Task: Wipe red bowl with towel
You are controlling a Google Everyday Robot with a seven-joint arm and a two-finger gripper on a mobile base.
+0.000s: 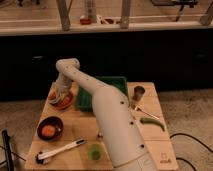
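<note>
The red bowl (62, 102) is small, shallow and orange-red, and sits at the table's back left. My gripper (59, 95) is down in it, at the end of the white arm (112, 122) that reaches up from the lower right. A pale patch, possibly the towel (54, 97), shows at the gripper over the bowl's left side. The arm's wrist hides much of the bowl's inside.
A dark bowl (50, 128) holding an orange object sits front left. A green tray (107, 84) lies right of the red bowl. A metal cup (139, 93), a green vegetable (152, 123), a white brush (60, 150) and a small green cup (94, 151) stand on the wooden table (152, 145).
</note>
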